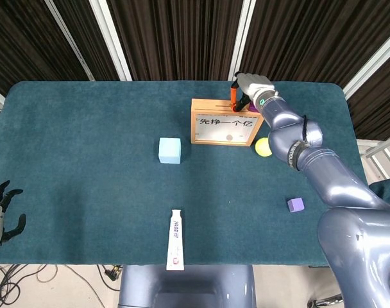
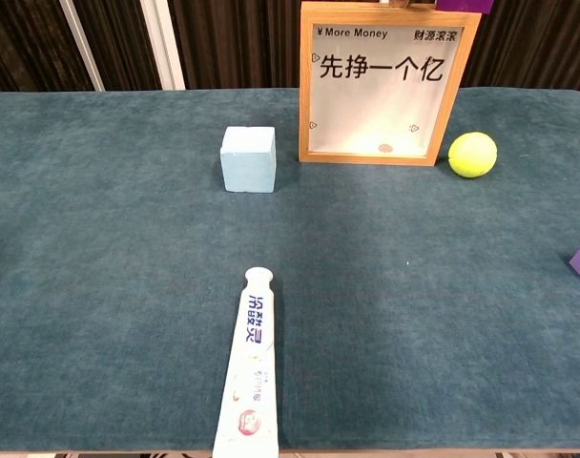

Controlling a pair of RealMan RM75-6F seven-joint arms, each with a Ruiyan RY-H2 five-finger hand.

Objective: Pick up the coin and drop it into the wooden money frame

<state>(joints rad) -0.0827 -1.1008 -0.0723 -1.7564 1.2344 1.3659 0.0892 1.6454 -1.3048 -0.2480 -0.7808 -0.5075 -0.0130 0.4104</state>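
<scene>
A: Coin (image 2: 386,149) spotted, lying at the bottom of the wooden money frame (image 2: 304,86), behind the glass!

B: And the right hand (image 1: 251,86) hovers over the frame's top edge, fingers curled down. Holding anything? Cannot tell from here.

A: Yellow ball (image 2: 472,155) just right of the frame, pale blue cube (image 2: 248,158) to its left.

B: Left hand (image 1: 1,212) off the tabletop (image 1: 86,160) corner, fingers spread, nothing in it. Toothpaste tube (image 2: 250,377) near the front edge, purple block (image 1: 296,205) out right.
</scene>
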